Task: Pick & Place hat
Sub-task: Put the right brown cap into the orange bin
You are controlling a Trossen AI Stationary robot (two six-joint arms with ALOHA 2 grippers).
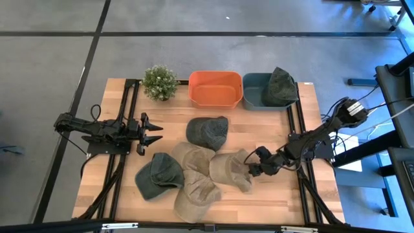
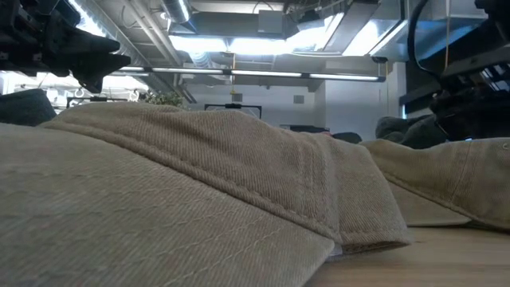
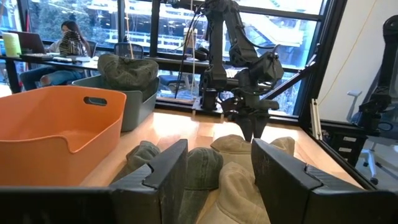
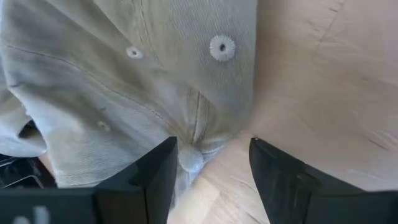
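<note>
Several caps lie on the wooden table: a dark green one point(image 1: 207, 131), a green one point(image 1: 158, 176) and three tan ones point(image 1: 191, 158) point(image 1: 197, 194) point(image 1: 229, 169). Another dark green cap point(image 1: 281, 84) sits in the grey-blue bin point(image 1: 253, 97). My right gripper point(image 1: 254, 166) point(image 4: 211, 168) is open, low at the right-hand tan cap's crown. Its fingers stand either side of the top button point(image 4: 189, 157). My left gripper point(image 1: 152, 131) point(image 3: 217, 168) waits open above the table's left part, near no cap. My right gripper comes at the right-hand tan cap slanting down from the table's right side. One finger point(image 4: 155, 174) is right beside the crown's top button point(image 4: 191, 158), the other point(image 4: 280, 174) over bare wood. I cannot tell whether either finger touches the cloth. The cap lies flat on the table.
An orange bin point(image 1: 215, 89) stands beside the grey-blue bin at the far edge, with a small potted plant point(image 1: 160, 82) to its left. Bare wood shows at the table's near right corner point(image 1: 284, 200). A person point(image 3: 68, 40) sits at a desk beyond the table.
</note>
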